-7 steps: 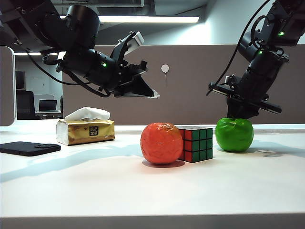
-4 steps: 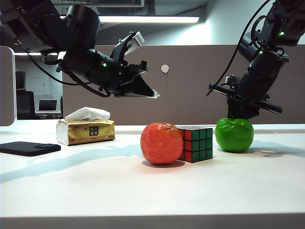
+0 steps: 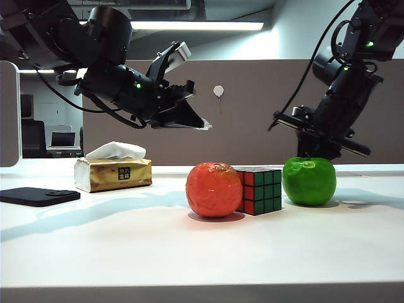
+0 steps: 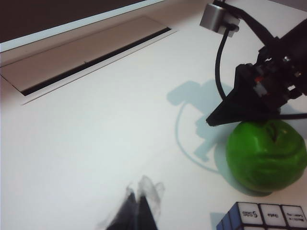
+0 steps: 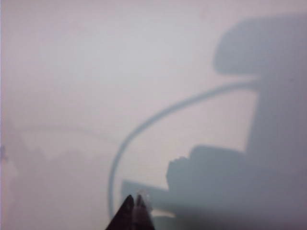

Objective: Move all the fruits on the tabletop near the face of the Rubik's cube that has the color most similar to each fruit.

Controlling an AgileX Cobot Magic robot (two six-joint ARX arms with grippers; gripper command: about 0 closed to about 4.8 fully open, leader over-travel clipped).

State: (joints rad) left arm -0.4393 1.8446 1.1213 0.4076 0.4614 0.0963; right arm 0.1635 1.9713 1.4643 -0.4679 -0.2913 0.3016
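On the white tabletop [image 3: 126, 246] the Rubik's cube [image 3: 259, 190] shows a red face and a green face. The bumpy red-orange fruit [image 3: 214, 189] rests against its red side. The green apple [image 3: 308, 181] stands just to the right of the green side, with a small gap. My left gripper [image 3: 203, 125] hangs shut and empty high above the red-orange fruit. My right gripper [image 3: 314, 151] is shut, low behind the apple; whether it touches the apple I cannot tell. The left wrist view shows the apple [image 4: 266, 155], a cube corner [image 4: 261, 218], the right gripper [image 4: 212, 120] and the left gripper [image 4: 139, 201].
A gold tissue box [image 3: 113, 173] and a flat black object [image 3: 38, 196] lie at the left of the table. A brown partition [image 3: 252, 113] runs behind. A long cable slot [image 4: 96, 62] crosses the desk's far side. The right wrist view holds only white table [image 5: 72, 72], shadows and the right gripper's fingertips.
The green apple has shifted slightly left, toward the cube. The right arm has shifted a little left and down behind it. The left arm has not moved.
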